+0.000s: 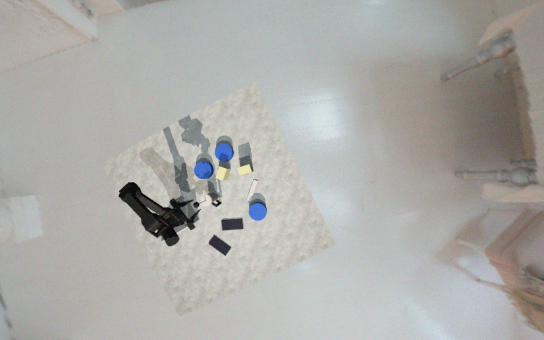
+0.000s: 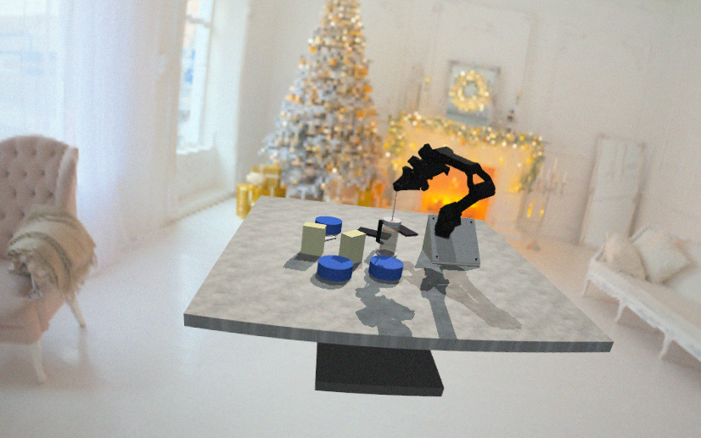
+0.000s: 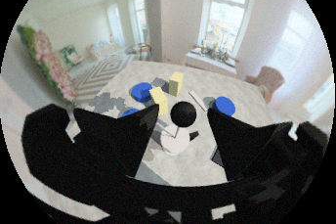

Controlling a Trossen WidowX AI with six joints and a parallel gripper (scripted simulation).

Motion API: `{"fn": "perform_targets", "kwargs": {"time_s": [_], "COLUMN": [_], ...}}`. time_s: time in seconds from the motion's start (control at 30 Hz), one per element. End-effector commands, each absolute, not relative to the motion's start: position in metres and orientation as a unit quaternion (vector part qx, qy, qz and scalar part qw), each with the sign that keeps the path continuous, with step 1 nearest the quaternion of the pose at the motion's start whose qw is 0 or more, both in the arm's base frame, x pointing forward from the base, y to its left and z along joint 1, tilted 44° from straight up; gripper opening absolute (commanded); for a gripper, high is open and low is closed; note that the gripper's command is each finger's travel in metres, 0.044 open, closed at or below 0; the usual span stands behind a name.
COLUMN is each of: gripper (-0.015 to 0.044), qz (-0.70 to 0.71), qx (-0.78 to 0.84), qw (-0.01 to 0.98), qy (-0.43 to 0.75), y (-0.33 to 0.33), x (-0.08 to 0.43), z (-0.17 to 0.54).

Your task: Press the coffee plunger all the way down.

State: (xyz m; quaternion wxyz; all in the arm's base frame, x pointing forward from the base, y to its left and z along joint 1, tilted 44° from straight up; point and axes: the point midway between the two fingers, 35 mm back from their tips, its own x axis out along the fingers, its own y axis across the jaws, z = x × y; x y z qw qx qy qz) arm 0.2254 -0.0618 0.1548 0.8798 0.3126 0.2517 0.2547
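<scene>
The coffee press [image 1: 205, 200] [image 2: 389, 242] [image 3: 175, 143] stands upright on the table, with a pale lid and a dark side handle [image 1: 216, 203] [image 2: 379, 231]. Its thin plunger rod [image 2: 394, 205] rises high above the lid, so the plunger is up. The round black knob [image 1: 195, 204] [image 3: 184, 113] tops the rod. My gripper [image 1: 197, 205] [image 2: 397, 186] [image 3: 184, 110] is partly open at knob height, with a fingertip on either side of the knob. In the wrist view a gap shows between the knob and each finger. In the exterior view the knob merges with the black fingers.
Blue discs [image 1: 224, 151] [image 1: 203, 170] and yellow blocks [image 1: 222, 173] [image 1: 245, 169] stand on one side of the press. Two dark flat blocks [image 1: 232, 223] [image 1: 219, 244] lie on the other side. A white bar [image 1: 251, 189] and a third blue disc [image 1: 257, 211] are beyond the handle.
</scene>
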Motion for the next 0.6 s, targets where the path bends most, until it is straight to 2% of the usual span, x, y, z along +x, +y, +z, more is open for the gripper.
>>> {"fn": "perform_targets", "kwargs": {"time_s": [0.0, 0.1, 0.57], "gripper": [0.0204, 0.0129, 0.0129], "qz": [0.255, 0.255, 0.255], "qx": [0.313, 0.313, 0.312], "qw": [0.88, 0.88, 0.88], "qy": [0.249, 0.249, 0.251], "y": [-0.0615, -0.0615, -0.059], "x": [0.2258, 0.2258, 0.2257], "z": [0.1556, 0.1556, 0.1523]}}
